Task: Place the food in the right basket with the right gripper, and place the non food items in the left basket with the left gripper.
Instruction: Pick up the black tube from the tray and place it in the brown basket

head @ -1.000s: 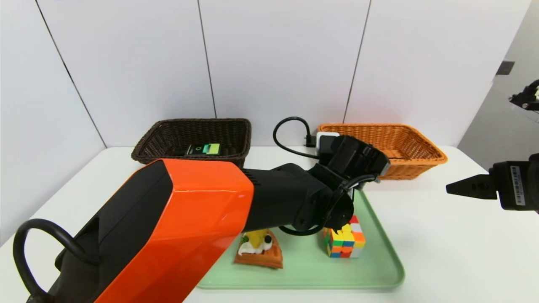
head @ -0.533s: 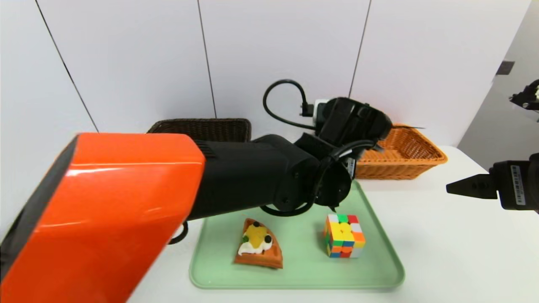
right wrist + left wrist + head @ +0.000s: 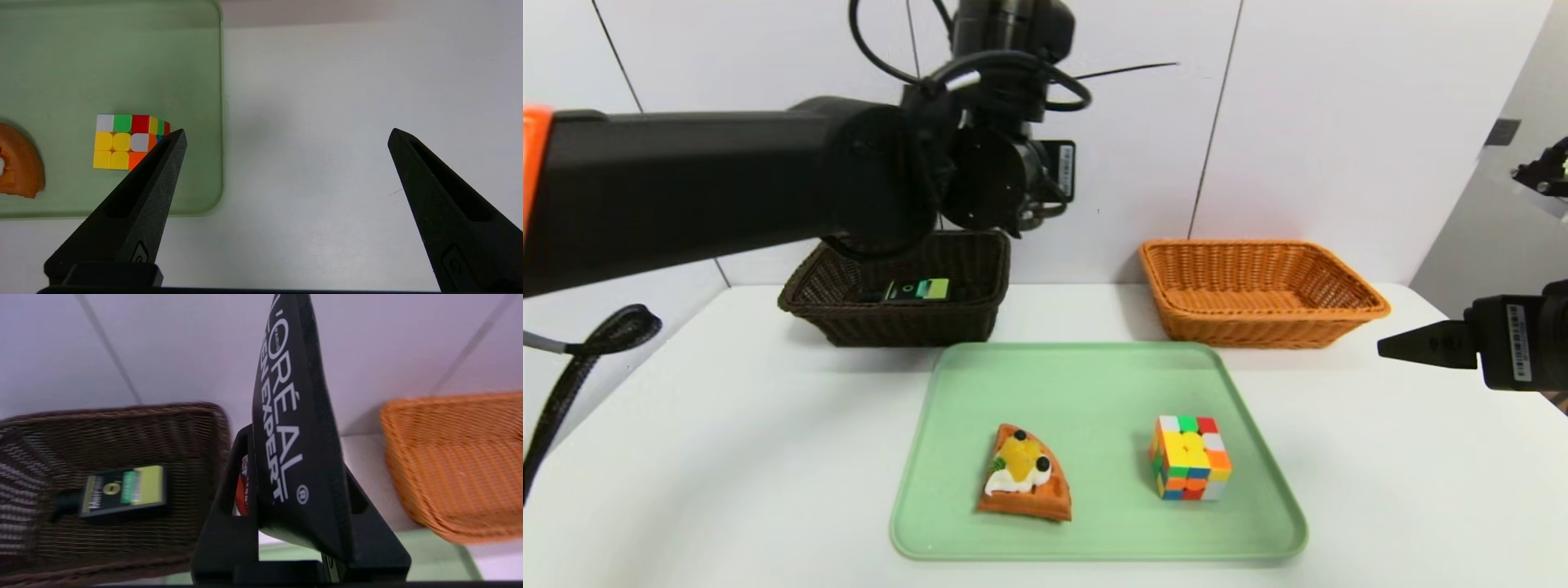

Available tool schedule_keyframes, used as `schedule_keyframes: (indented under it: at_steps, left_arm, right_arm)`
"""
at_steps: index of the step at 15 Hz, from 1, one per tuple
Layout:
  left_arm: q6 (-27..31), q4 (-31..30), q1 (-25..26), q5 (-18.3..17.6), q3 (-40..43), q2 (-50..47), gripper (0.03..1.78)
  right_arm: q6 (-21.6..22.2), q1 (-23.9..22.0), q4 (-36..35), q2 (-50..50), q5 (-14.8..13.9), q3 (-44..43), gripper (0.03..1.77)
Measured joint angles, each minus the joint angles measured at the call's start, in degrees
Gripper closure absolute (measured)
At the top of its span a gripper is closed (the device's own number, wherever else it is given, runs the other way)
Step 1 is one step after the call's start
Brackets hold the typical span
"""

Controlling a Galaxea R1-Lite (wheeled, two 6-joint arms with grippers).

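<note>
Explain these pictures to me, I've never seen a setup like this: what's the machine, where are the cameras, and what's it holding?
This is a two-armed robot sorting items. One picture looks down from its head; the other two come from cameras on its wrists. The left gripper, raised above the brown basket, is clamped on a black L'Oreal tube. That basket already holds a green-and-black package. The right gripper waits open at the table's right side. On the green tray lie a toy pizza slice and a puzzle cube. The orange basket holds nothing.
</note>
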Motion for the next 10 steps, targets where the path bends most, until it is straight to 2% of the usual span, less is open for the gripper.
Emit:
schedule_keyframes:
  at_steps: [5,10]
  left_arm:
    - [0.22,1.12,12.92,-4.85,5.4,-3.97,1.4]
    - [0.15,-0.39,23.37,-12.4,13.2,-4.44,1.4]
  right_arm:
    - [-0.02,0.05,0.02,-0.02,-0.02,0.0,0.1]
    - [-0.33,0.05,-0.02,0.06,-0.1,-0.09,0.1]
